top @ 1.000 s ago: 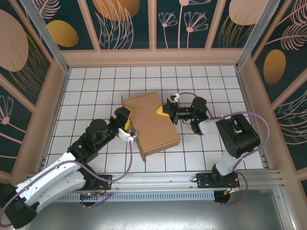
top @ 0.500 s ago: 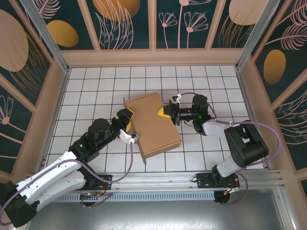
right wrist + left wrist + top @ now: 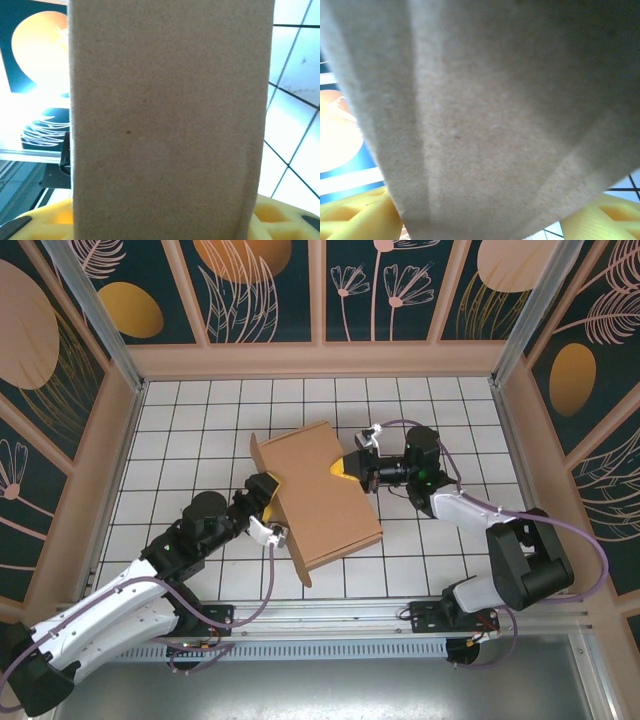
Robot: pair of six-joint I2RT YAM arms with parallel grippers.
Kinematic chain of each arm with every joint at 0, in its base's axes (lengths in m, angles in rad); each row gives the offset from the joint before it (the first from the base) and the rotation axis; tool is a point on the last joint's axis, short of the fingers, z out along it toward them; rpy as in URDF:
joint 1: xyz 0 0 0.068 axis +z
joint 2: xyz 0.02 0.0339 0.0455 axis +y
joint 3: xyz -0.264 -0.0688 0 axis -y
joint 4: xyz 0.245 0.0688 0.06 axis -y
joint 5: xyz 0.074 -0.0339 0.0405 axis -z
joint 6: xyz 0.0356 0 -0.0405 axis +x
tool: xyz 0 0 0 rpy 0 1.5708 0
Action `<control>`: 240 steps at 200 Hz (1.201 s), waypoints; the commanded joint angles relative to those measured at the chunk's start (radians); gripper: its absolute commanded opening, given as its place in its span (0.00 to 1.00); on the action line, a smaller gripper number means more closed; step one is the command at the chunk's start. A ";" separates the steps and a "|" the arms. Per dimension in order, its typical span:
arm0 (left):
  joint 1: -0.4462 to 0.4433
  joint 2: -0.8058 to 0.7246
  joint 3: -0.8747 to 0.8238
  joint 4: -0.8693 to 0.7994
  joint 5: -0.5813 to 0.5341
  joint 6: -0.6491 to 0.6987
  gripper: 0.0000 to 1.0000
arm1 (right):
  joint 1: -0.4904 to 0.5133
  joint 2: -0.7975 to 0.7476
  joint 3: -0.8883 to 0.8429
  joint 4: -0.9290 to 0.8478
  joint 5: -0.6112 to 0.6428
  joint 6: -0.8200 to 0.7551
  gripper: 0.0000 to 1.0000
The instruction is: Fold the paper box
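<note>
The paper box [image 3: 325, 495] is a closed, shallow brown cardboard box lying slantwise over the middle of the white tiles, with a small flap [image 3: 257, 452] standing up at its far left corner. My left gripper [image 3: 268, 508] is on its left long side. In the left wrist view the cardboard [image 3: 490, 115] fills the gap between the yellow fingers [image 3: 355, 217]. My right gripper [image 3: 348, 468] clasps the box's right far side, one yellow finger lying on the lid. In the right wrist view the cardboard [image 3: 170, 115] stands between the fingertips [image 3: 282, 217].
The white tiled floor [image 3: 200, 420] is fenced by tan walls [image 3: 320, 358] on three sides. An aluminium rail [image 3: 330, 615] runs along the near edge by the arm bases. Open tiles lie behind and to the right of the box.
The box has shifted a little to the right and farther away while held by both grippers. The right arm has stretched out, its elbow swinging toward the near right. The left gripper followed the box.
</note>
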 commanded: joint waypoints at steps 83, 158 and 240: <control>-0.052 -0.025 0.054 -0.047 0.099 0.031 0.67 | 0.082 0.250 0.034 0.825 -0.096 0.507 0.42; -0.051 -0.053 0.052 -0.055 0.090 0.017 0.39 | 0.055 0.225 -0.005 0.642 -0.054 0.350 0.69; -0.052 0.021 0.168 -0.287 0.000 -0.259 0.43 | -0.069 -0.166 0.146 -0.918 0.706 -0.693 0.99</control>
